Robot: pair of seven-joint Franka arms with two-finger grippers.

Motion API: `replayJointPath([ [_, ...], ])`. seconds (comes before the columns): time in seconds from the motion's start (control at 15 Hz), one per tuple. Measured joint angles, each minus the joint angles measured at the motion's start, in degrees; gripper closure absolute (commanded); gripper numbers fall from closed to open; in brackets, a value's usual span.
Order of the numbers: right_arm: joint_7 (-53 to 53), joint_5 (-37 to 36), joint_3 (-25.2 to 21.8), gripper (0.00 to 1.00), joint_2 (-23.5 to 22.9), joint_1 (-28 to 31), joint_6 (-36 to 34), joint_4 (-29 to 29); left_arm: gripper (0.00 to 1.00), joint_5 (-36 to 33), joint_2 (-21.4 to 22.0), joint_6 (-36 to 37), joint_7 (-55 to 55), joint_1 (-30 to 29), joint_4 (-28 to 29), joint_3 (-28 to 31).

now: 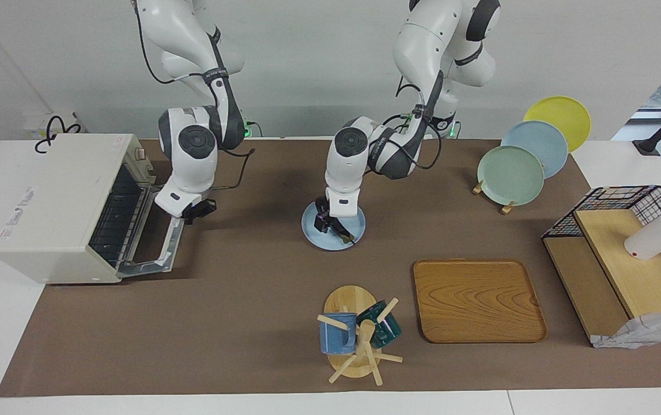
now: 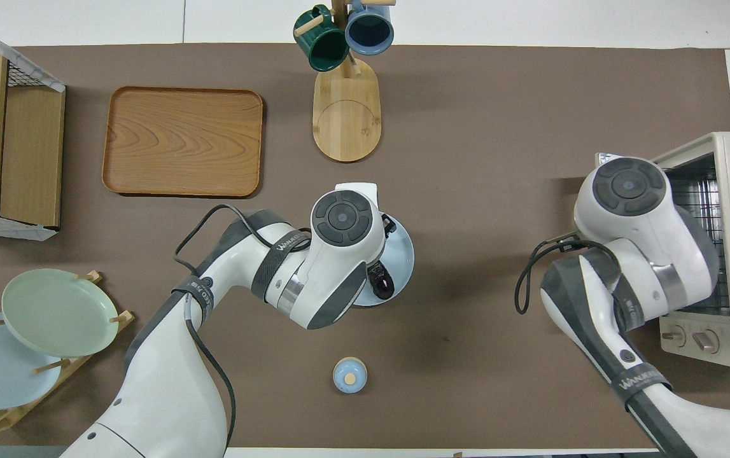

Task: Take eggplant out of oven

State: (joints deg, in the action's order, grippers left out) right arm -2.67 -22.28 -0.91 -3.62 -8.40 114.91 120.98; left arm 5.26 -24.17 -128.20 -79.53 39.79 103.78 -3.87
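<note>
Off-white oven (image 1: 56,207) stands open at the right arm's end of the surface; the right claw (image 1: 197,211) hangs over its lowered door, grip unreadable. On the blue plate (image 1: 314,236), the left claw (image 1: 333,226) starts to close on the mostly hidden eggplant (image 1: 346,235).

Off-white oven (image 1: 53,202); dark purple eggplant (image 1: 339,229); pale blue plate (image 1: 313,233).

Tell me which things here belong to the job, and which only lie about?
Job: eggplant, on blue plate under left gripper; oven, door open; right gripper over its door.
Lying about: tray, mug stand, plate rack, wire basket.
</note>
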Motion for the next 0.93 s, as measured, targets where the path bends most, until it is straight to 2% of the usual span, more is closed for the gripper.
replayJointPath([
  [0.13,6.0,0.0,-0.3,1.0,2.9,3.3,-3.8,-3.0,0.57,0.0,0.0,0.0,0.0,0.2,0.1,0.0],
  [0.27,11.0,-0.1,-0.6,1.0,5.2,7.3,-4.6,-3.7,0.92,0.0,0.0,0.0,0.0,0.3,0.1,0.0],
  [0.33,12.7,-0.1,-0.9,1.0,5.7,8.7,-4.5,-3.9,1.0,0.0,0.0,0.0,0.0,0.4,0.1,0.0],
  [0.6,17.6,3.2,-3.1,1.0,6.3,9.7,-4.6,-5.0,1.0,0.0,0.0,-0.1,0.0,0.5,0.0,0.0],
  [0.73,18.9,5.4,-3.8,0.99,6.7,9.7,-7.6,-7.5,1.0,0.0,0.1,0.2,0.1,0.4,-0.6,0.4],
  [0.8,18.9,7.5,-3.8,0.87,6.8,9.6,-10.6,-10.0,1.0,0.0,0.4,1.0,0.7,0.3,-1.5,0.7],
  [0.87,18.6,10.8,-3.7,0.83,6.7,9.3,-13.5,-13.0,1.0,0.0,1.1,2.7,2.3,-0.2,-2.7,1.1],
  [0.93,17.6,14.0,-3.5,0.73,6.4,8.9,-16.1,-15.9,1.0,0.0,2.0,4.7,4.9,-1.3,-4.1,1.4],
])
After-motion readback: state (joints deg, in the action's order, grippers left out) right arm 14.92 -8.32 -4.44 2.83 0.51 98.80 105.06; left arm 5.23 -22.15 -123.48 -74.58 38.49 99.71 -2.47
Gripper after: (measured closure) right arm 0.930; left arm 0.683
